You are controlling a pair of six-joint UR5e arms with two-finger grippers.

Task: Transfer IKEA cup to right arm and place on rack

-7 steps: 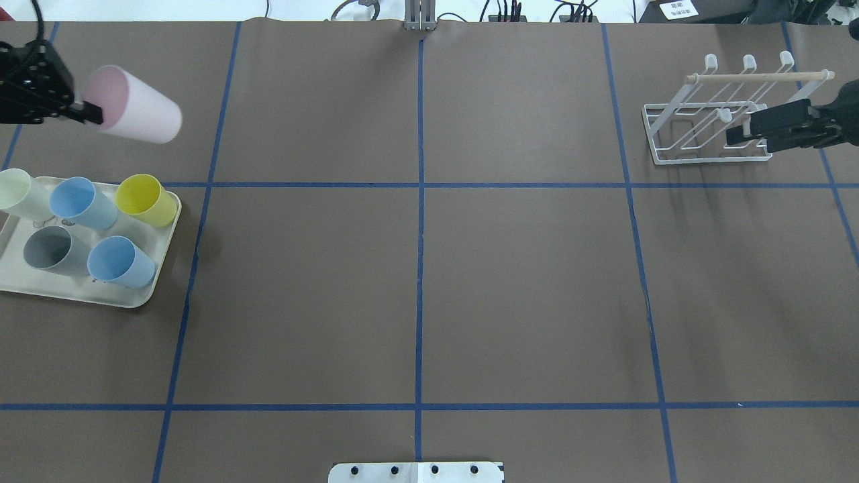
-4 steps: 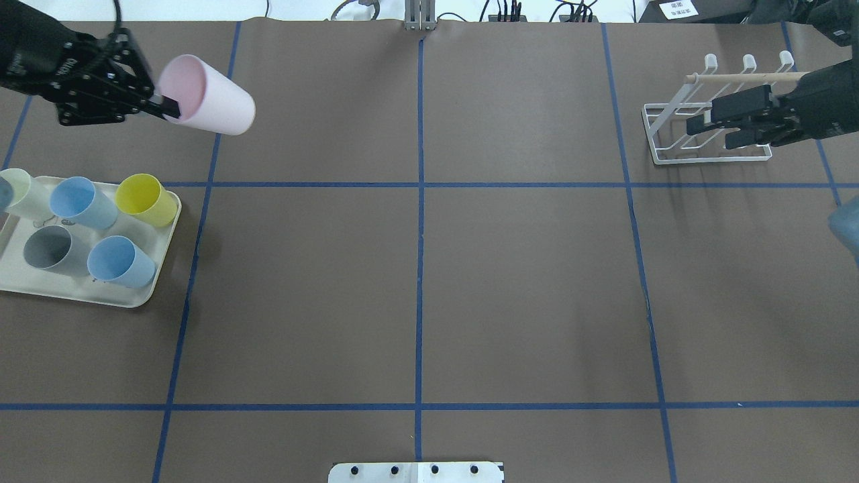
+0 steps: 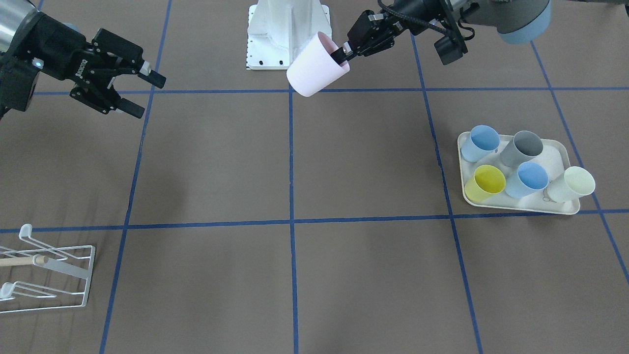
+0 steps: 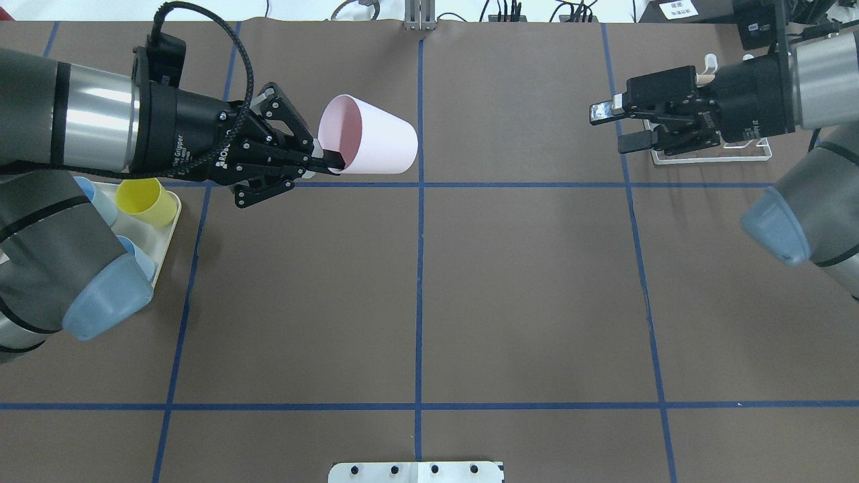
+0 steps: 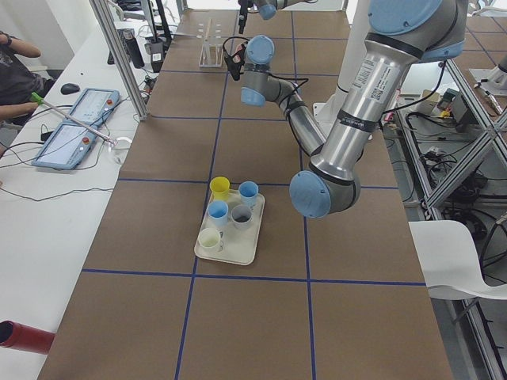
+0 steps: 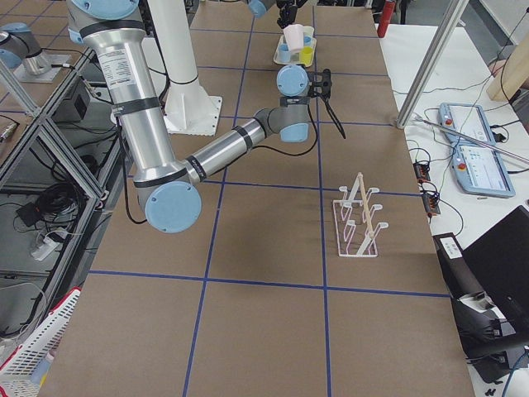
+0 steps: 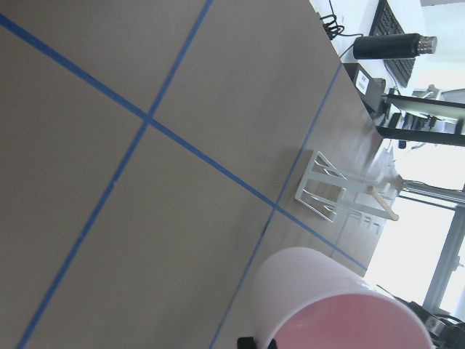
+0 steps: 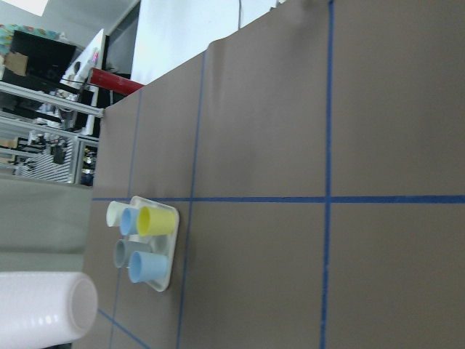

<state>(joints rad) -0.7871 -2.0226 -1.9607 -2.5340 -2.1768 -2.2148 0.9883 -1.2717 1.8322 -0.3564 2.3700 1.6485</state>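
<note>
Left pincer point(image 4: 330, 161) clamps the pink cup point(image 4: 379, 146) by its rim, base pointing three o'clock toward the right pincer point(image 4: 614, 127) (fingers apart).

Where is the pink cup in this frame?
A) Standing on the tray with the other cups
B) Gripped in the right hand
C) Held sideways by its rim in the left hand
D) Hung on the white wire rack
C: the left hand pinches the rim of the pink cup, which lies sideways, while the right hand is open and holds nothing.
</note>
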